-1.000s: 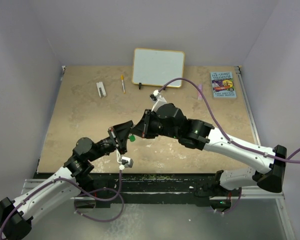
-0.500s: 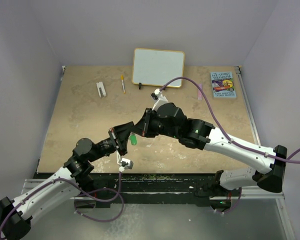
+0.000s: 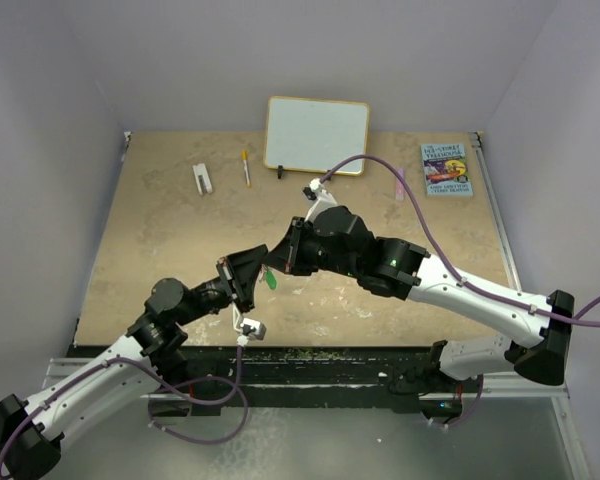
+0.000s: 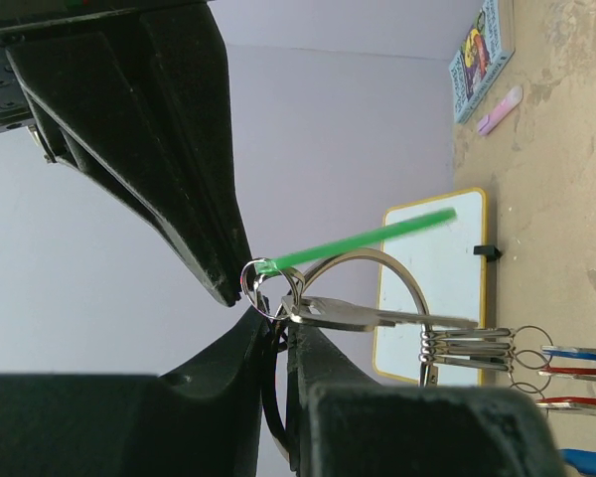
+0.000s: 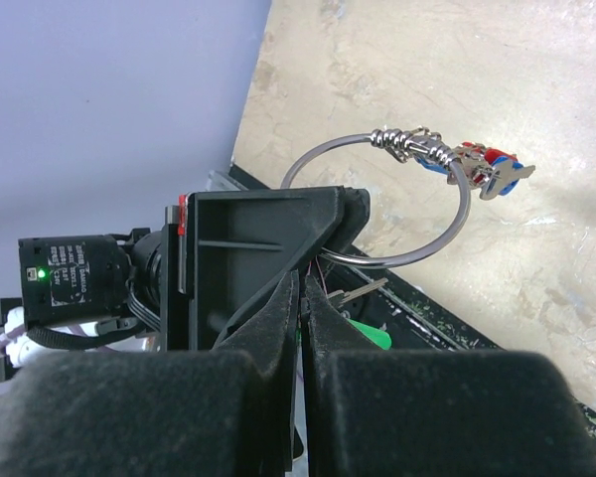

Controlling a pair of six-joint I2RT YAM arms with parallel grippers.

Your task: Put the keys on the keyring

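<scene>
My left gripper [image 3: 248,270] is shut on the keyring [image 4: 407,273], a large silver wire ring held above the table. Several keys with red and blue tags [image 4: 576,353] hang on its far side; they also show in the right wrist view [image 5: 487,169]. A silver key [image 4: 377,316] with a green tag [image 4: 377,237] sits at the ring by my left jaws. My right gripper [image 3: 280,258] meets the left one tip to tip and is shut on this key's small split ring [image 4: 263,288]. The green tag [image 3: 271,280] dangles below both grippers.
A white framed board [image 3: 317,134] stands at the back. A book [image 3: 446,168] lies at the back right with a pink object [image 3: 400,183] next to it. A yellow pen [image 3: 246,167] and a small white object [image 3: 202,178] lie at the back left.
The green tag has swung slightly to the right and down under the grippers. Both arms have stayed almost still, with their grips unchanged.
</scene>
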